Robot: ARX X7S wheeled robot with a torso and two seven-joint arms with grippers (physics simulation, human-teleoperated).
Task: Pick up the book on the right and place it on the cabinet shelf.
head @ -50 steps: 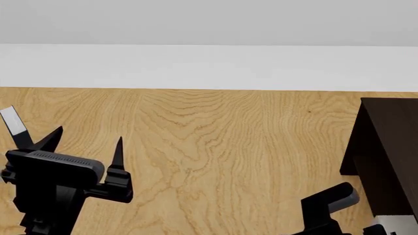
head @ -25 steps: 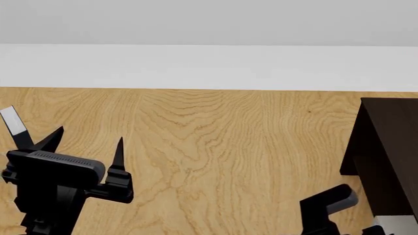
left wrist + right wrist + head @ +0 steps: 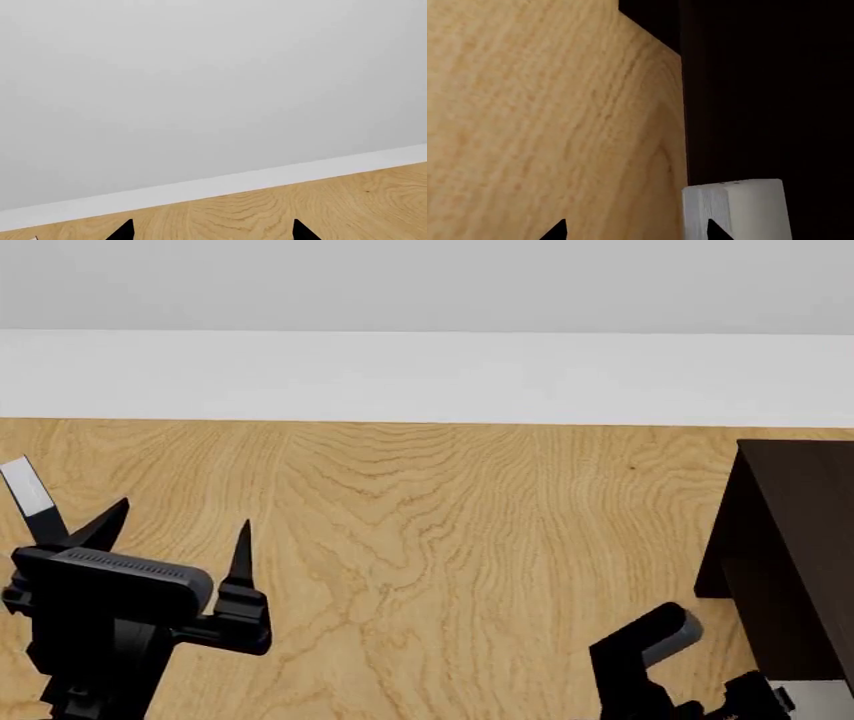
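The right gripper (image 3: 635, 231) hung with jaws spread, one tip just before the light-grey book (image 3: 740, 207), which stood against the dark cabinet (image 3: 787, 560). Well away from the cabinet, the left gripper (image 3: 180, 525) was likewise spread, holding nothing.

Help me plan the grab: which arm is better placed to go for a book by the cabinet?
The right. Its hand hangs open beside the dark cabinet, with a pale book just ahead of its fingertips. The left hand hangs open over bare tabletop, across from the cabinet.
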